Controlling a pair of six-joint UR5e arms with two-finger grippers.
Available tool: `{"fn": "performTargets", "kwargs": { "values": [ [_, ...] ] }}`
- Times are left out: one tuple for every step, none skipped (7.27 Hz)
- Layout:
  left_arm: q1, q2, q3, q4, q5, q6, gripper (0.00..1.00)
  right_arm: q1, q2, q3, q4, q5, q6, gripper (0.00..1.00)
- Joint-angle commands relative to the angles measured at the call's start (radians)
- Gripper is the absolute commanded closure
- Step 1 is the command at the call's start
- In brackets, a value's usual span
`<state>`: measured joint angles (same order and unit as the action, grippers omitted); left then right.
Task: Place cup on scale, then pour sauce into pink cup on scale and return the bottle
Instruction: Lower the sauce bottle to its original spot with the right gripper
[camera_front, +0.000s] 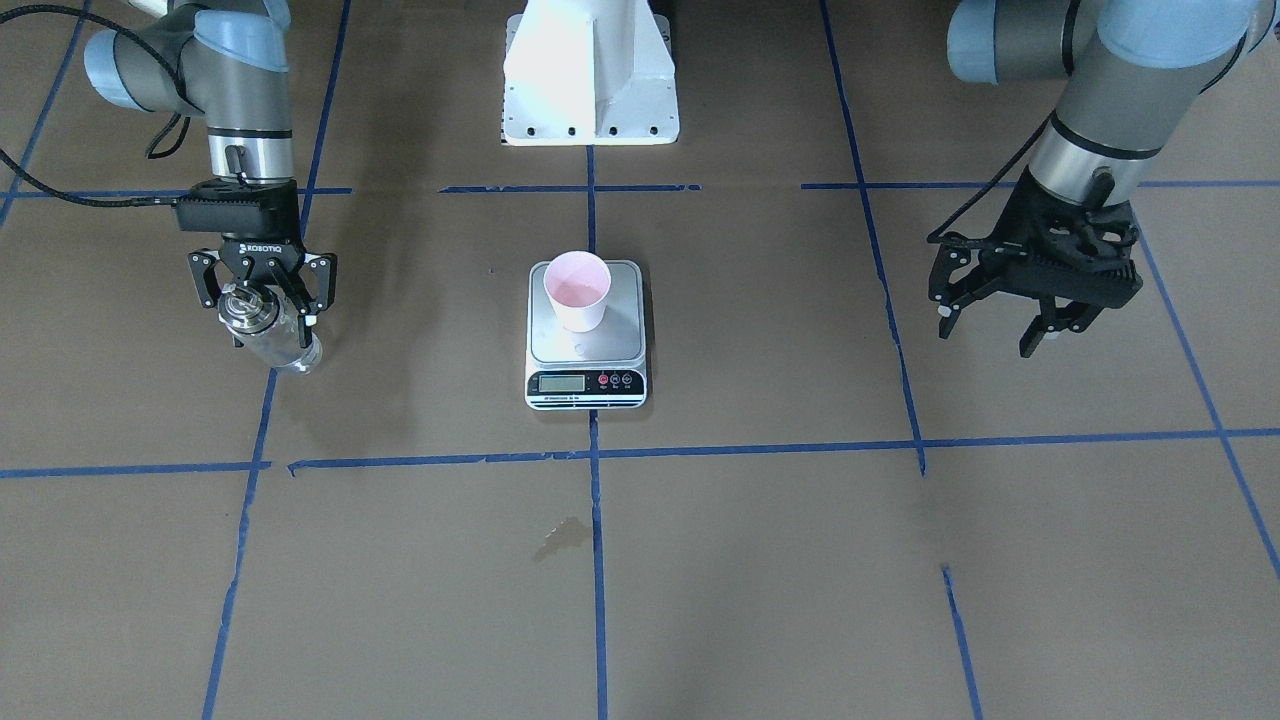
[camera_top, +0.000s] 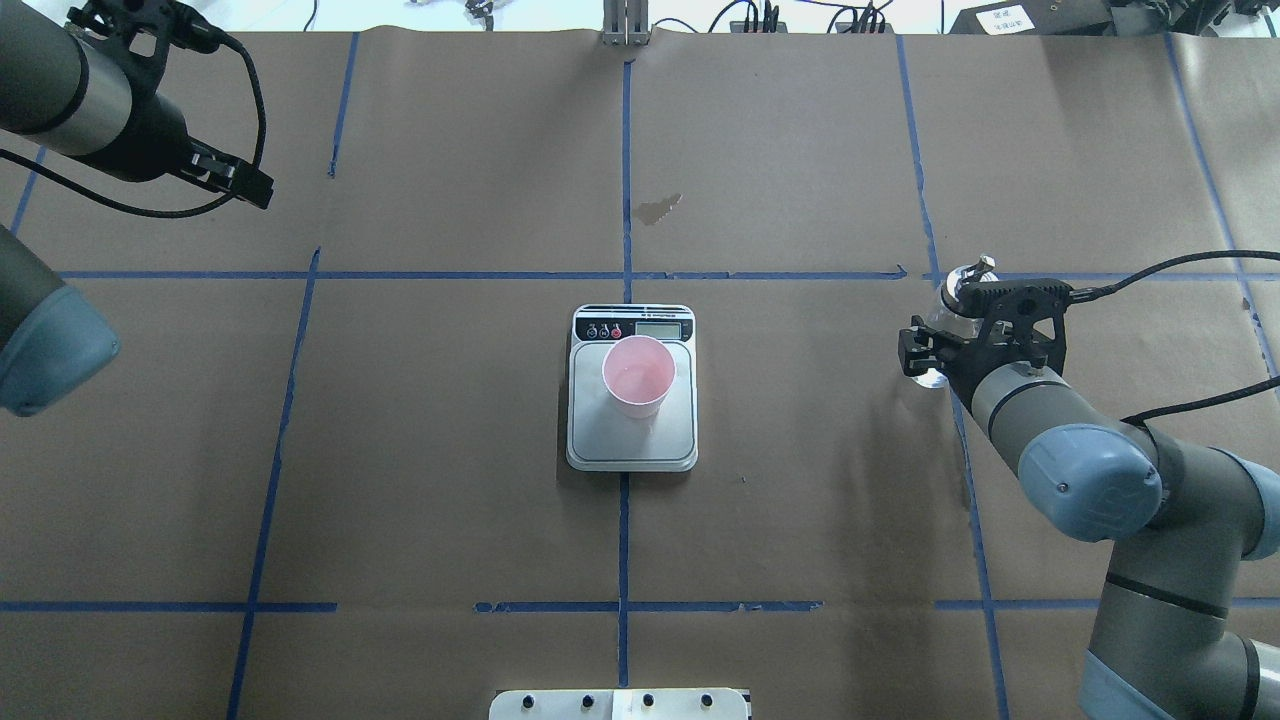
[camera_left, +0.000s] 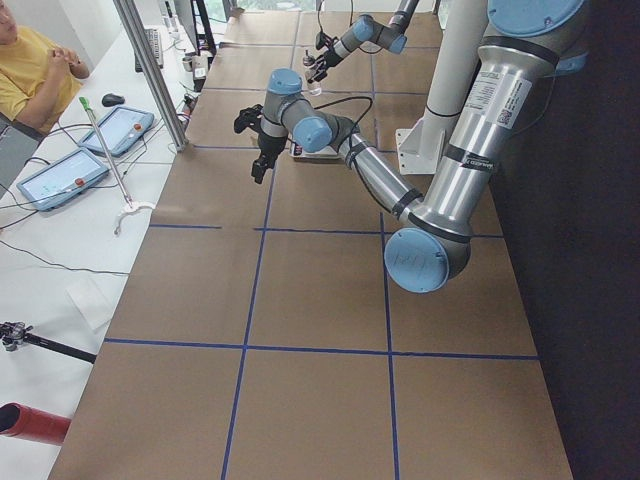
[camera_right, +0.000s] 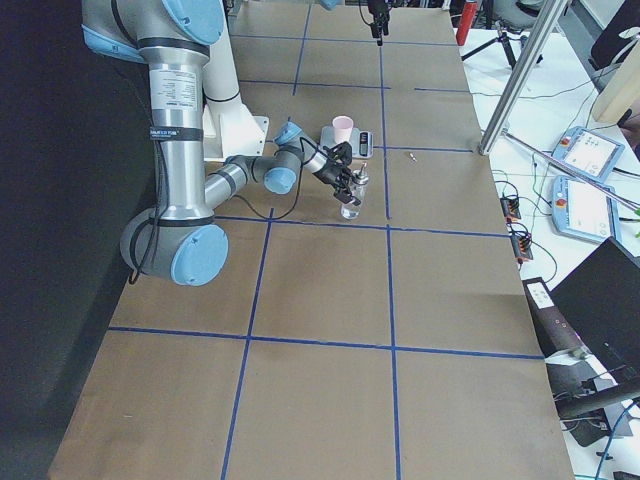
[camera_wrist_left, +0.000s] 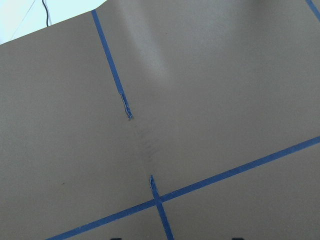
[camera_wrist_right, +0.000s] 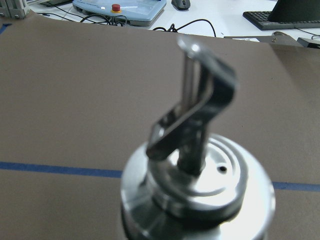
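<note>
The pale pink cup (camera_front: 577, 285) stands upright on the steel platform of the scale (camera_front: 585, 382) at the table's middle; both also show in the overhead view, the cup (camera_top: 638, 372) on the scale (camera_top: 630, 448). The clear glass bottle (camera_front: 288, 352) with its silver collar and spout is held tilted above the table at the robot's right, apart from the scale. My right gripper (camera_front: 265, 312) is closed on the bottle, with a finger on either side of the bottle's collar (camera_wrist_right: 200, 190). My left gripper (camera_front: 988, 338) is open and empty, held above the table far to the other side.
The white robot pedestal (camera_front: 590, 90) stands behind the scale. A small dark stain (camera_front: 562, 535) marks the brown paper in front of the scale. Blue tape lines grid the table. Operator desks with tablets (camera_right: 590, 205) run along the far edge.
</note>
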<state>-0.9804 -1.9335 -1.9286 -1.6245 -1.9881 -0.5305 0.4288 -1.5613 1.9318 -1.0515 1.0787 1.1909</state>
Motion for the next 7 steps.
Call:
{"fn": "performTargets", "kwargs": {
  "values": [
    [0.000, -0.007, -0.004, 0.000, 0.002, -0.005, 0.21, 0.001, -0.014, -0.011, 0.031, -0.005, 0.001, 1.00],
    [0.000, -0.007, -0.004, 0.000, 0.003, -0.005, 0.21, -0.001, -0.013, -0.008, 0.031, -0.009, 0.006, 1.00],
    [0.000, -0.007, -0.004, 0.000, 0.003, -0.006, 0.21, -0.001, -0.014, -0.007, 0.031, -0.013, 0.006, 1.00],
    [0.000, -0.007, -0.004, 0.000, 0.003, -0.006, 0.21, -0.004, -0.013, -0.008, 0.031, -0.013, 0.007, 1.00],
    [0.000, -0.007, -0.001, 0.000, 0.003, -0.006, 0.21, -0.008, -0.013, -0.010, 0.031, -0.011, 0.007, 1.00],
    [0.000, -0.007, -0.001, 0.000, 0.003, -0.006, 0.20, -0.008, -0.013, -0.010, 0.031, -0.011, 0.007, 1.00],
    [0.000, -0.007, -0.001, 0.000, 0.003, -0.006, 0.21, -0.013, -0.013, -0.011, 0.031, -0.010, 0.006, 0.98]
  ]
}}
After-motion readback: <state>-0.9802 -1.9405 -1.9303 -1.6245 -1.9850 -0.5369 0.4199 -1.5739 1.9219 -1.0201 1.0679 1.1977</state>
